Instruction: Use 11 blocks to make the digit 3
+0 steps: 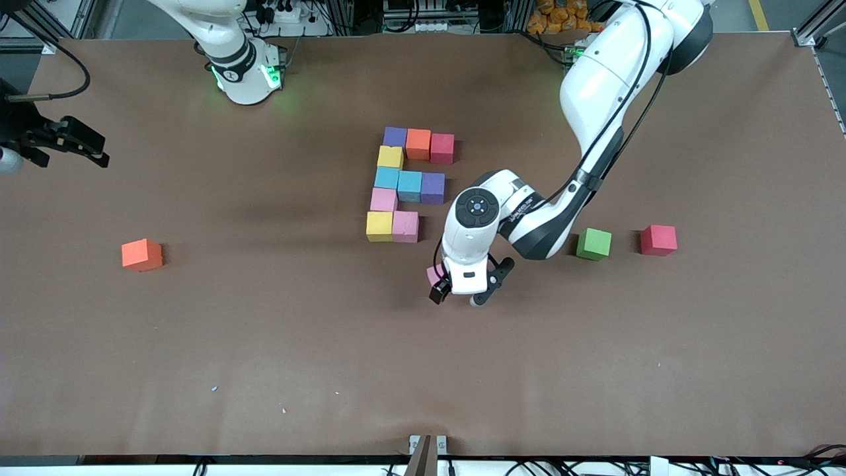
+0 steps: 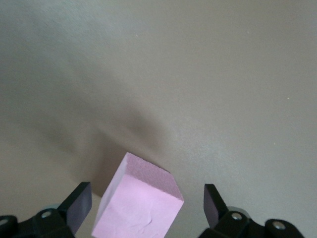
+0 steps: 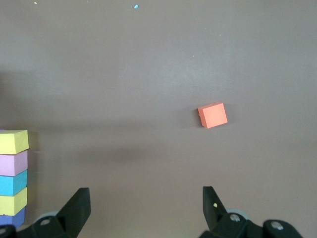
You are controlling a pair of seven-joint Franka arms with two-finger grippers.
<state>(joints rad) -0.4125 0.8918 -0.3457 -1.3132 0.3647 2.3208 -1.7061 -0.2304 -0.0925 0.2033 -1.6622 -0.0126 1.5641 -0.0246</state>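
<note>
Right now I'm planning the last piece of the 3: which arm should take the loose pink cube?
Left. The left tool is already down around the pink cube, fingers open on either side. The right tool, also open, waits at the right arm's end of the table.

**Room around the figure and the loose cubes**

I see the cluster of abutting foam cubes (image 1: 405, 184) mid-table as the main obstacle, packed with no gaps to slip fingers into. The left gripper (image 1: 462, 291) sits low just nearer the camera than it, jaws wide, a loose pink foam cube (image 2: 138, 206) between them with clearance on both sides. The green foam cube (image 1: 593, 244) and red foam cube (image 1: 658, 240) stand near each other but apart. The lone orange foam cube (image 1: 142, 254) has open table all around it.
</note>
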